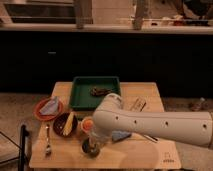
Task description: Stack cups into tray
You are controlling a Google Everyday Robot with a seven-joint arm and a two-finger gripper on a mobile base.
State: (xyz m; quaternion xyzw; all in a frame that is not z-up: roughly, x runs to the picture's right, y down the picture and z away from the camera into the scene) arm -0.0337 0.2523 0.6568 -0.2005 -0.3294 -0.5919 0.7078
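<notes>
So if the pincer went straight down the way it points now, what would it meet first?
Most likely the small round cup near the front edge of the wooden table. The pincer hangs directly above it, pointing down, though depth is unclear and contact cannot be judged.

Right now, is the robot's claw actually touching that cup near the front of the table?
Cannot tell. In the camera view the gripper hangs right over the cup, and the arm hides where they would meet.
</notes>
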